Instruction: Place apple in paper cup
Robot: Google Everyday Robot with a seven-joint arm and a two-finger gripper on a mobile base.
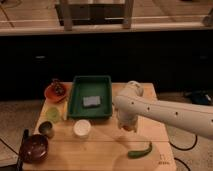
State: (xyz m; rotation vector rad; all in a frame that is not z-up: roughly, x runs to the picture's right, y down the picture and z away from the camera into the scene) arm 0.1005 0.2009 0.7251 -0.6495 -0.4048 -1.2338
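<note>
The white paper cup (81,128) stands upright on the wooden table (100,150), just in front of the green tray. My white arm reaches in from the right, and the gripper (126,125) points down at the table about a cup's width to the right of the paper cup. Only a small orange patch of the apple (131,129) shows at the gripper's lower end. The gripper hides the rest of the apple, and I cannot tell whether the apple is off the table.
A green tray (75,100) holding a blue sponge (91,101) sits behind the cup. An orange bowl (55,91), a pale green cup (53,114), a dark metal cup (46,129) and a dark red bowl (34,148) stand at the left. A green chili (140,151) lies front right.
</note>
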